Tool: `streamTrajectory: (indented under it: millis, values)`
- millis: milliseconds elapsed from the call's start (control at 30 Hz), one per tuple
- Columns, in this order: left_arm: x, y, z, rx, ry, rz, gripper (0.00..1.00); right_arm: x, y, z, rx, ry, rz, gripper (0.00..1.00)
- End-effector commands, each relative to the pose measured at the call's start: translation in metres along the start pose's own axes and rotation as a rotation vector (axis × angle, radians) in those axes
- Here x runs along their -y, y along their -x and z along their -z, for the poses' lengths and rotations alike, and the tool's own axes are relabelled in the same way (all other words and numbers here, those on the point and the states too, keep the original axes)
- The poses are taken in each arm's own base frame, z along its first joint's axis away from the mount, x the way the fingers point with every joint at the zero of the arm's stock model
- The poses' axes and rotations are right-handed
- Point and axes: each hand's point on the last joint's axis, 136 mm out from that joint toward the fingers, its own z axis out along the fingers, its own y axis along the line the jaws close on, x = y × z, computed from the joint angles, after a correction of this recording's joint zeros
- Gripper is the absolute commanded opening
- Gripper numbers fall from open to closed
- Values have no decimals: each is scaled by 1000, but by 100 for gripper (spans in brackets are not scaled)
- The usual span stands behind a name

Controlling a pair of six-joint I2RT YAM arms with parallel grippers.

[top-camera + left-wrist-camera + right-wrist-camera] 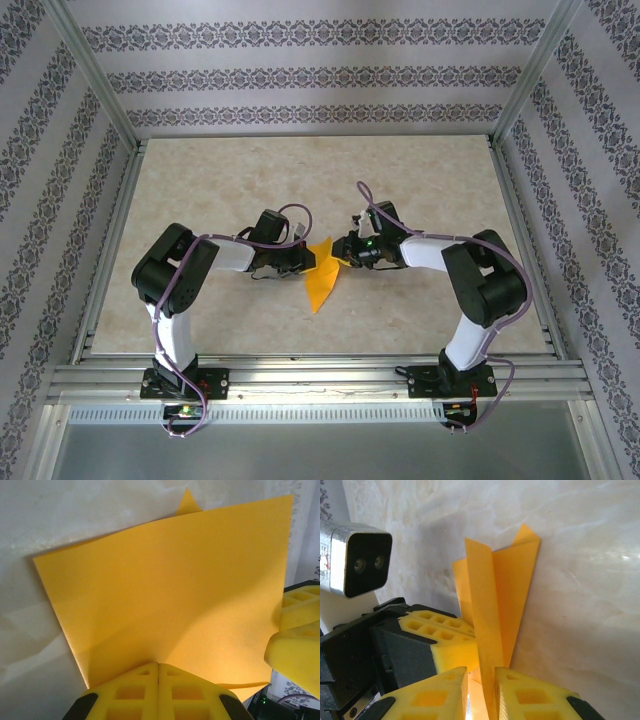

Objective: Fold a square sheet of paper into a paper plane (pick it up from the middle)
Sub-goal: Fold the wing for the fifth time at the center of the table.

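The pale marbled tabletop [200, 180] is bordered by aluminium frame rails [300, 375], and patterned walls [300, 80] rise beyond them. Bare surface lies open on every side of the centre, most of it toward the far edge. The white-and-black left arm [175, 275] and right arm [480, 280] bend inward and meet mid-table. Between them is the thin bright orange paper sheet [322, 280], partly folded, its lower point aimed at the near rail and well clear of every border. In the left wrist view its left and top edges run straight and free. The left gripper [158, 666] is clenched tight on the sheet's left side. The right gripper [480, 672] straddles a folded edge, with a narrow gap between its yellow fingers. It is not pinching the paper.
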Motion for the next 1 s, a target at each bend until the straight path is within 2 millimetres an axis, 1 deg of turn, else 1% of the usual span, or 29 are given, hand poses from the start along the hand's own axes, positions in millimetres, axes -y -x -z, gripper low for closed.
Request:
streamTrajectory:
  millis: [0, 67, 167, 433, 533, 667, 800, 967]
  values:
    - [-7, -2, -1, -26, 20, 2, 0, -1, -3, -2, -57, 32, 26, 21]
    - [-7, -2, 0, -24, 19, 1, 0, 2, -3, -2, -63, 30, 19, 21]
    - [-7, -3, 0, -24, 18, 2, 0, 3, -8, -1, -86, 43, 20, 21]
    - [-3, 0, -1, -17, -3, 7, 0, 12, -20, 0, -110, 30, 16, 21]
    - [-1, 0, 1, -20, -1, 7, 0, 16, -19, 0, -99, 15, 23, 20]
    - [3, 1, 5, -12, -1, -7, 0, 15, -18, 1, -91, 13, 30, 17]
    - [4, 1, 3, -25, -15, -4, 0, 20, -16, -2, -87, 1, 8, 15]
    - [4, 1, 3, -22, -16, -7, 0, 15, -16, -5, -104, 29, 7, 15]
